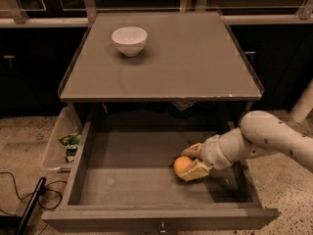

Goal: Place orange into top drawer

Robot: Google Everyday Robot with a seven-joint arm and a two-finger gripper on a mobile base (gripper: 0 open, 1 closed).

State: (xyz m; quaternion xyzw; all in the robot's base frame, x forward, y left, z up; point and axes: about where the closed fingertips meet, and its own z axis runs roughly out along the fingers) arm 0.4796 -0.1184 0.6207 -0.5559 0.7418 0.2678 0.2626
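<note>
The orange rests on the flat grey bottom of the open top drawer, right of its middle. My gripper reaches into the drawer from the right. Its fingers sit on either side of the orange and are opening to let it go on the drawer bottom. The white arm comes in over the drawer's right wall. The drawer's thick front panel with its small knob is at the bottom of the view.
A white bowl stands on the grey cabinet top at the back left. A clear plastic bin with small items sits on the floor left of the drawer. A black cable lies on the floor at the lower left.
</note>
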